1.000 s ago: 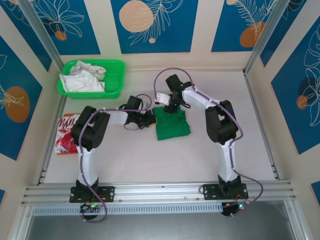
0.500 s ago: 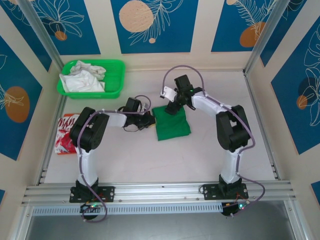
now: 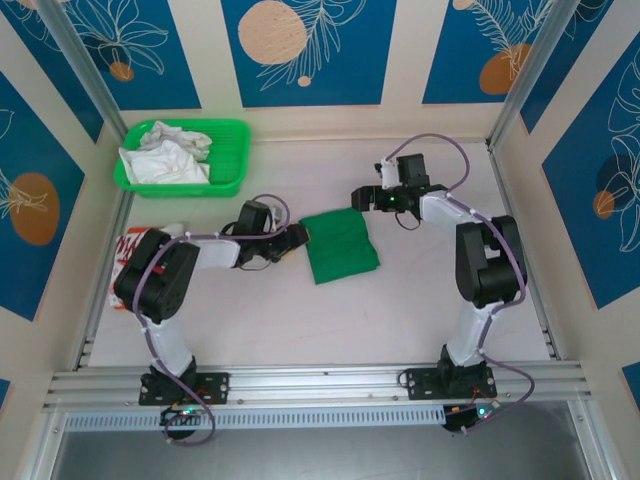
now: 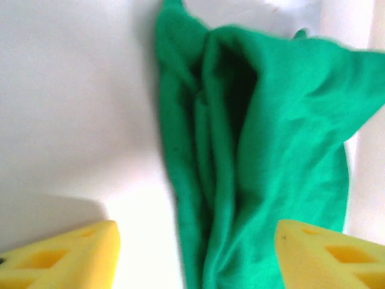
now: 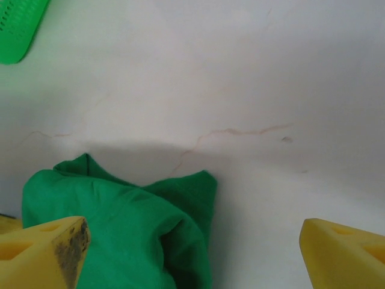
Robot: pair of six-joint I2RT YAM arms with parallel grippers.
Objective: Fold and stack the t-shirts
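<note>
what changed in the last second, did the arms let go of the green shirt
Yes. The right gripper let go of the folded bright green cloth t-shirt and pulled back to the right, jaws open. The left gripper opened at the shirt's left edge, and its elbow swung left. The shirt, the red printed t-shirt and the green plastic basket stayed put.

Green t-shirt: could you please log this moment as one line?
green t-shirt: folded, on table | left gripper: open, at its edge | right gripper: open, off it | red t-shirt: apart, far left
</note>
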